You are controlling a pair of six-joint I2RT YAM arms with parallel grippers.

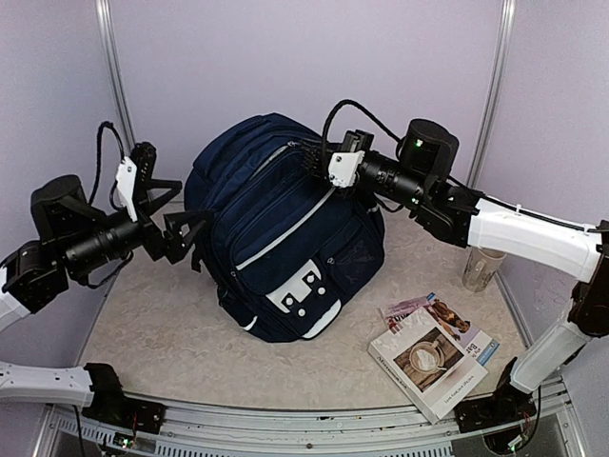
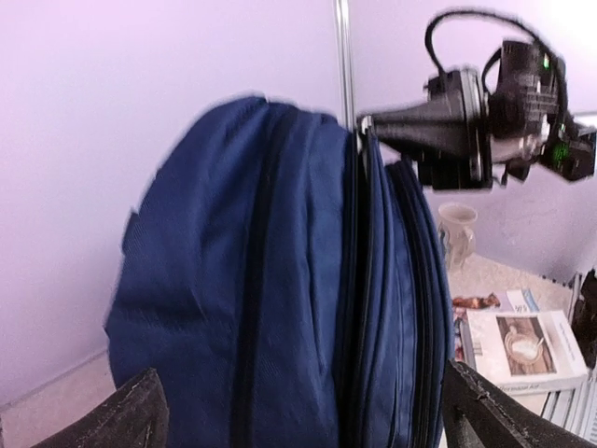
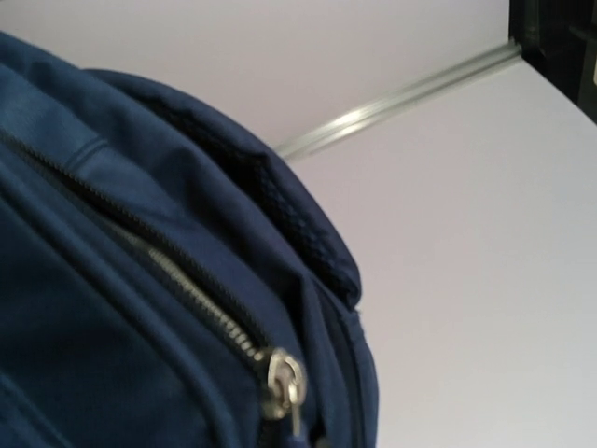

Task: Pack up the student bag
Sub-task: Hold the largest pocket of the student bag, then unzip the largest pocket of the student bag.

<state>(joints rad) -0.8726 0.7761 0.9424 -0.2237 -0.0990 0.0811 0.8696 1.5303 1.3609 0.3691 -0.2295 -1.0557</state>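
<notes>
The right end effector (image 1: pixel 308 159) is pressed together at the top seam of the student bag (image 1: pixel 285 238). Its fingertips are hidden, so whether it pinches anything cannot be told. The left end effector (image 1: pixel 190 205) is spread beside the bag's left flank. The bag stands mid-bench (image 1: pixel 162 343). A book (image 1: pixel 430 362) lies front right and a cup (image 1: pixel 481 269) stands by the right wall. Bare bench shows front left.

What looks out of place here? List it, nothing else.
Nothing is spilled or damaged. Only the book lies crooked over a magazine, near the front right edge of the table, outside the backpack.
</notes>
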